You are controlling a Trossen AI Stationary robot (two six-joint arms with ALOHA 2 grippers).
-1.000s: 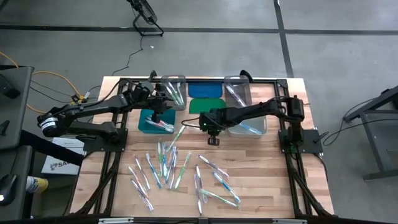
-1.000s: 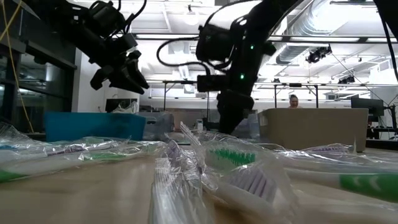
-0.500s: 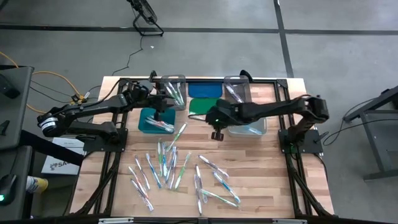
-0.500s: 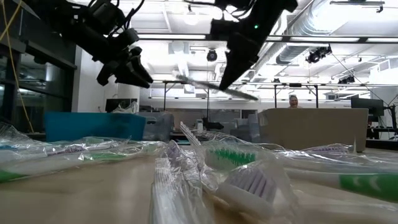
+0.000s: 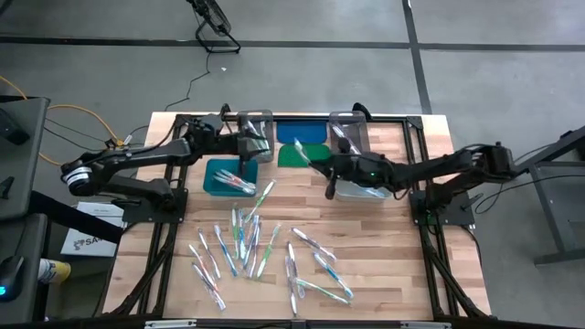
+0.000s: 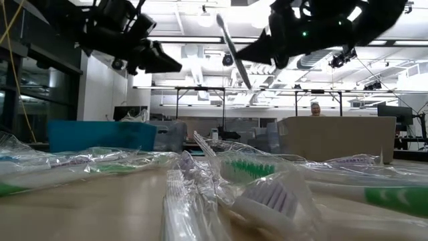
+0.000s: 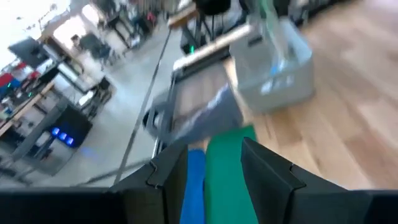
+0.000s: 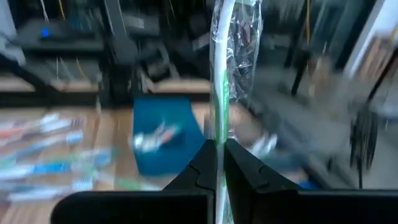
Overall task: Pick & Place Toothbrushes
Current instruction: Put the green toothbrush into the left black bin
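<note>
Several wrapped toothbrushes (image 5: 256, 247) lie loose on the wooden table's near half. More lie in the teal bin (image 5: 228, 178) and in the clear bins (image 5: 366, 187). My right gripper (image 5: 331, 172) hovers by the right clear bin, pointing level, and is shut on one green-and-white toothbrush (image 8: 224, 74) in clear wrap. It also shows high up in the low view as the toothbrush (image 6: 234, 50). My left gripper (image 5: 249, 146) hangs above the gap between the teal bin and a far clear bin (image 5: 256, 128). It is open, with nothing between its fingers (image 7: 267, 174). My right gripper pinches the toothbrush's wrapped handle (image 8: 219, 134) between its two fingers, near the toothbrush's middle. The fingers come level from the table's right side and lie across it. The toothbrush is lifted clear and stands steeply tilted, with a good length both above and below the fingers.
A blue lid (image 5: 302, 132) and a green lid (image 5: 297, 155) lie flat between the bins at the far side. A black frame (image 5: 411, 119) borders the table. A person (image 6: 314, 108) stands far back in the room.
My right gripper has risen from the table with the toothbrush and drawn back toward the right clear bin, tipping from pointing down to level. The toothbrush is now lifted clear and stands steeply. My left gripper has tipped up toward level and risen slightly.
</note>
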